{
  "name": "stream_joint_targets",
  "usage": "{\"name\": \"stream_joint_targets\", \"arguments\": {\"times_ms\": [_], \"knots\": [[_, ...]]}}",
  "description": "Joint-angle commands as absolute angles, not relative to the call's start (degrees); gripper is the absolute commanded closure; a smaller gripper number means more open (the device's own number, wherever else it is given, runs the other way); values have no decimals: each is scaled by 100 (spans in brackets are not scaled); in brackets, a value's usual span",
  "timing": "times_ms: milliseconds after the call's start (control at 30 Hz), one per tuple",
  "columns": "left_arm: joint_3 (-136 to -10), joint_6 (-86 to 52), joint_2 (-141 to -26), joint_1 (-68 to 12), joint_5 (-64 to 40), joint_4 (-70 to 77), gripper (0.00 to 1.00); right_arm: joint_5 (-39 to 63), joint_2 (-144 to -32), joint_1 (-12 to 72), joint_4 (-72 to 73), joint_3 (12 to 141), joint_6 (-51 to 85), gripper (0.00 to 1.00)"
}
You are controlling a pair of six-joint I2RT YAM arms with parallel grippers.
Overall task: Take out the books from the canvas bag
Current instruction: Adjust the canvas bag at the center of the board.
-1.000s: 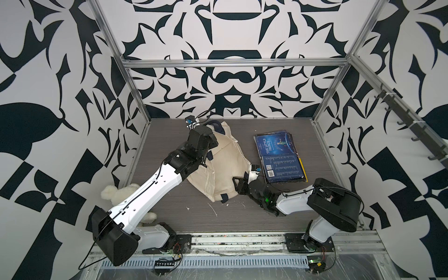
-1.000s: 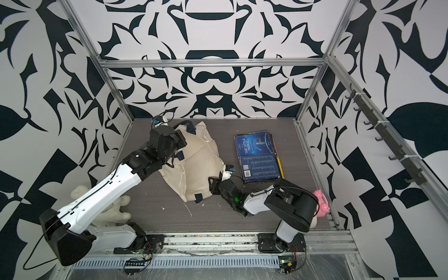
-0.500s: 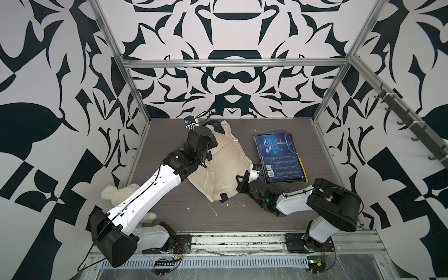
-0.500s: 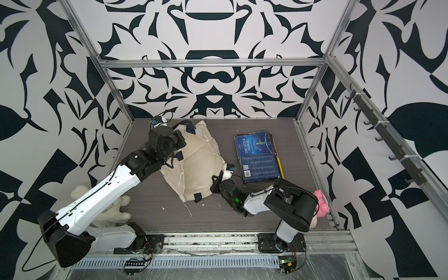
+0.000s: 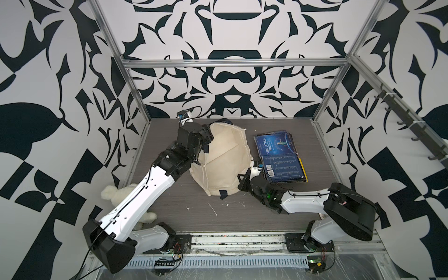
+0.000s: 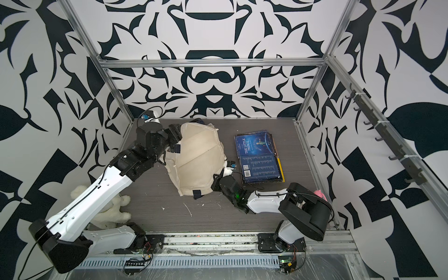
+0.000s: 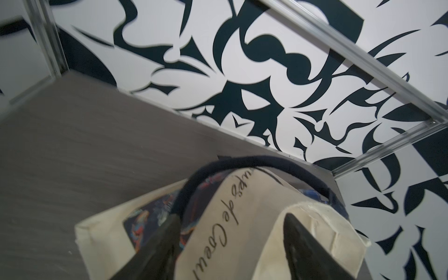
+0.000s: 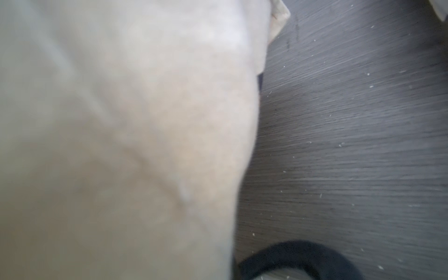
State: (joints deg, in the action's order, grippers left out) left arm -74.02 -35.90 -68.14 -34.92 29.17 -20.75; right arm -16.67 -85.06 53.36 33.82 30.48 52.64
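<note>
The cream canvas bag (image 5: 225,160) (image 6: 196,155) lies slumped mid-table. My left gripper (image 5: 206,135) (image 7: 230,242) is at its far left rim, open. The panel with script lettering (image 7: 232,218) sits between its spread fingers (image 7: 160,242). A navy handle (image 7: 242,162) arches over the mouth, and a dark patterned print (image 7: 150,218) shows on the outside. My right gripper (image 5: 242,179) (image 6: 215,180) is shut at the bag's near right edge. Fabric (image 8: 121,121) fills its wrist view and hides the fingers. Dark blue books (image 5: 278,157) (image 6: 259,157) lie stacked right of the bag.
A white plush bear (image 5: 116,194) (image 6: 109,208) lies by the left arm's base. Something pink (image 6: 320,194) peeks out behind the right arm. White scraps (image 5: 213,209) dot the grey table in front of the bag. Metal frame posts (image 5: 324,97) and patterned walls close in the table.
My left gripper has opened at the bag's rim. My right gripper has shut at the bag's near edge after shifting slightly along it. The bag has shifted and changed shape; the books stay put.
</note>
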Motion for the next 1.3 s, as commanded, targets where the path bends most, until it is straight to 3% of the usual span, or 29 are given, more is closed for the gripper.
{"name": "stream_joint_targets", "arguments": {"times_ms": [0,133,633,900,1067,1267], "knots": [[-7694,-3165,-6446,-3450,3088,-2280,18,-1617,-8237,5247,2848,3600,5267,100],[-7667,-3173,-6121,-3445,3348,-2775,1,-1504,-8150,5157,2406,3900,5315,100],[-6109,-3600,-4448,-3445,3903,-3428,1,49,-8505,4411,742,5527,5597,100],[-5693,-3796,-4018,-3448,3891,-3662,0,316,-8651,4221,135,6325,5519,100],[-5515,-3831,-4025,-3445,3875,-3650,1,356,-8790,4085,-181,6744,5436,81],[-5298,-3892,-4009,-3445,3855,-3487,0,449,-8805,3938,-425,7032,5379,51]]}}
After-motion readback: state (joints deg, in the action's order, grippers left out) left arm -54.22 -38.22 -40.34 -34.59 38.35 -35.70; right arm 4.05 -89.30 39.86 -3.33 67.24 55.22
